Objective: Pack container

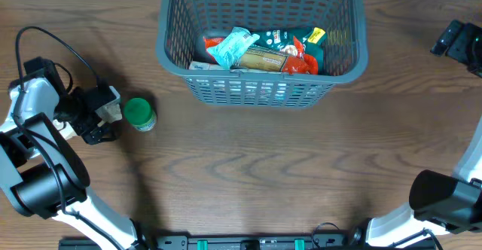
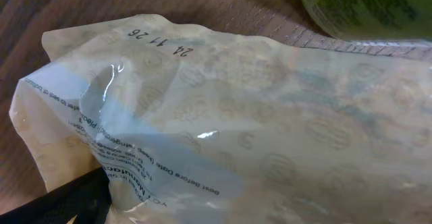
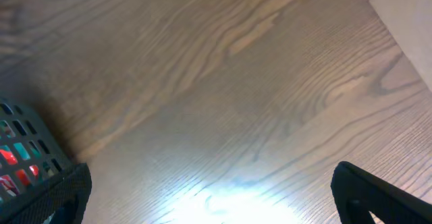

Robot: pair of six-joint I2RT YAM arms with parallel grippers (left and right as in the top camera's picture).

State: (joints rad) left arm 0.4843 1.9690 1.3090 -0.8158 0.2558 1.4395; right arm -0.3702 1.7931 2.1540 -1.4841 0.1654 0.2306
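**Desk:** Where's the container sitting right now?

**Me:** The container [image 1: 256, 90] is at the far edge of the surface [image 1: 263, 175], about mid-width. It's upright, with several snack packets [image 1: 263, 54] lying in the bottom.

**Desk:** And your left side?

**Me:** The left jaws are out on the left, well clear of the container and spread wide. A pale see-through packet [image 2: 256, 116] fills my left wrist view, right up against the camera. Only one dark finger [image 2: 61, 197] shows, at the bottom corner. I can't tell whether it's touching the packet. A green-lidded jar [image 1: 139, 114] stands just beside the jaws, on the container's side.

**Desk:** Right side?

**Me:** The right jaws are up at the far right corner, apart from the container and also wide open. My right wrist view has bare wood between the fingers [image 3: 378, 197], and a corner of the container at the left edge.
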